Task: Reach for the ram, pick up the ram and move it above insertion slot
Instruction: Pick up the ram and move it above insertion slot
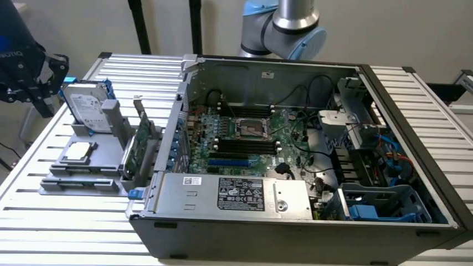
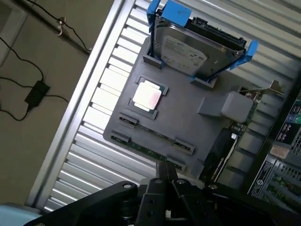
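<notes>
One closed claw hovers near the ram in the wrist view; the exterior view shows the motherboard.

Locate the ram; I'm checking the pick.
The ram lies in the gray holder beside the processor, on the exterior view's left of the case.

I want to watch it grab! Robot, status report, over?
Gripper shut, hovering near the ram. Ram lies in the grey tray, not held. Hard drive stands farther along, apart.
</notes>
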You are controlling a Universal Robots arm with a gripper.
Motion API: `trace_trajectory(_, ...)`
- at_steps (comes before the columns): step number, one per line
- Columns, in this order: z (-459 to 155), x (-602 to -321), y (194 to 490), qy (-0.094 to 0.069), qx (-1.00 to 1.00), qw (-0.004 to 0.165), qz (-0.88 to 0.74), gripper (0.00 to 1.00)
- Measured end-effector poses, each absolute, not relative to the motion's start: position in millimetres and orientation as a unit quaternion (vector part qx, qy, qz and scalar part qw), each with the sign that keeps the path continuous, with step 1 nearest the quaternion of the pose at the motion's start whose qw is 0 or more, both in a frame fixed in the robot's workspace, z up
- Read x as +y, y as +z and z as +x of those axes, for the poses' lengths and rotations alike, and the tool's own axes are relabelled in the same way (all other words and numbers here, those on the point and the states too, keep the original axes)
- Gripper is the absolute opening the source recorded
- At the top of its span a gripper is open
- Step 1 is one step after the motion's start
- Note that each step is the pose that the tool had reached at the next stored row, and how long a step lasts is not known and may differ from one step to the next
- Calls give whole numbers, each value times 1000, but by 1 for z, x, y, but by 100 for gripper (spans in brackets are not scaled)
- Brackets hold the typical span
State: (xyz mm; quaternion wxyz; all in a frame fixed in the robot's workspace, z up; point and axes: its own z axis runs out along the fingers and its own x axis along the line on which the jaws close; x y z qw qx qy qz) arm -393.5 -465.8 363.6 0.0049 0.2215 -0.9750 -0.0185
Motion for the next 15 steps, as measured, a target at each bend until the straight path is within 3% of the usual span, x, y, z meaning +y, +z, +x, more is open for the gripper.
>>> trace_trajectory(15,-394,-466,361,-18,-936,7,353,11)
